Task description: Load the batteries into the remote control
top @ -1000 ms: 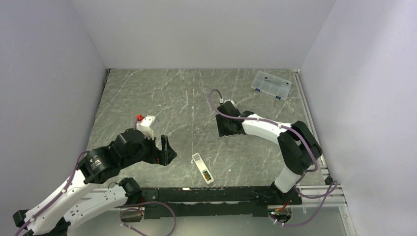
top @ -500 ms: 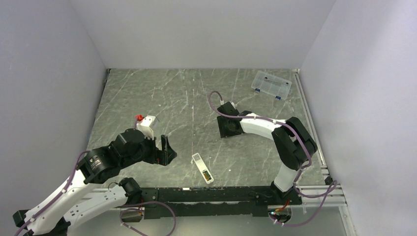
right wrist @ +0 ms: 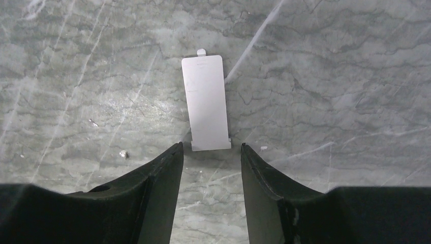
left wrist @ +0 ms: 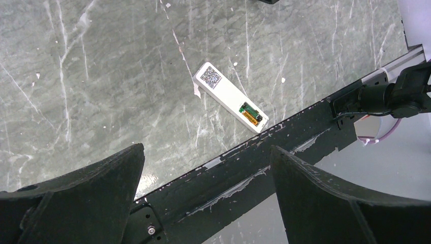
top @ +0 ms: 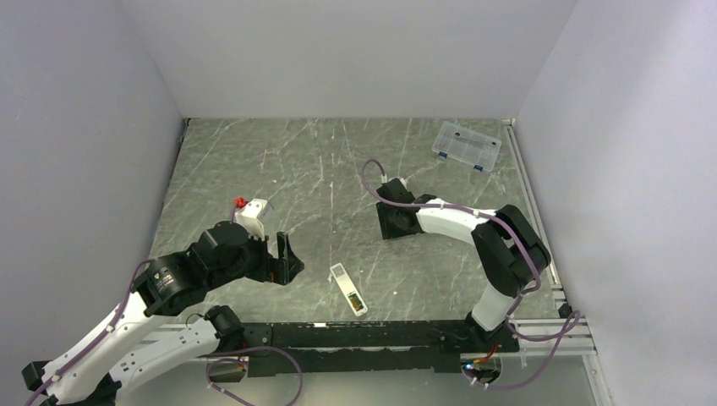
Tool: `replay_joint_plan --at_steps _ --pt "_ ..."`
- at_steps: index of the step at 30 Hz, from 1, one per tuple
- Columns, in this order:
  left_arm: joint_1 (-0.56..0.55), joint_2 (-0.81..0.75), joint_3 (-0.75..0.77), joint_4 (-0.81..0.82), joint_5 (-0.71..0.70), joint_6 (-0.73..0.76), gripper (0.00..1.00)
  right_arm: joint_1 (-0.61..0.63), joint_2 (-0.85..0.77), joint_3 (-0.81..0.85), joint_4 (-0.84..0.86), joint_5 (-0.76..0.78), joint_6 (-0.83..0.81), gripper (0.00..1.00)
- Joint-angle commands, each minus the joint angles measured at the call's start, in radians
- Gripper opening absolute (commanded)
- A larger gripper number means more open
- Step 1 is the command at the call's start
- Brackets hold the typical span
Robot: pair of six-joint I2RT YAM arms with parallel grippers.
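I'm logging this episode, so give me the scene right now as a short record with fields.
remote control: flat on the table, recess up
batteries: gold and green, both in the recess
cover piece: flat on the table, off the remote control
left gripper: open, empty, apart from the remote control
right gripper: open, fingertips flanking the cover piece's near end

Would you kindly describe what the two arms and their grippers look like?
Both arms have white links joined by bulky black joints, with a mauve cable running along each. The left arm and right arm end in all-black grippers: the left gripper and right gripper each carry two broad, wedge-shaped matte fingers tapering to blunt tips. Small white markings show on the left arm's black wrist joint.
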Motion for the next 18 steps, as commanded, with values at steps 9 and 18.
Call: replay_joint_plan --at_steps 9,18 --pt "-0.002 0.0 0.003 0.028 -0.007 0.0 0.99 -0.003 -0.002 -0.015 0.002 0.001 -0.005 0.46" --pt "-0.003 0.003 0.003 0.027 -0.009 0.002 0.99 -0.004 0.009 -0.012 0.014 -0.015 -0.007 0.4"
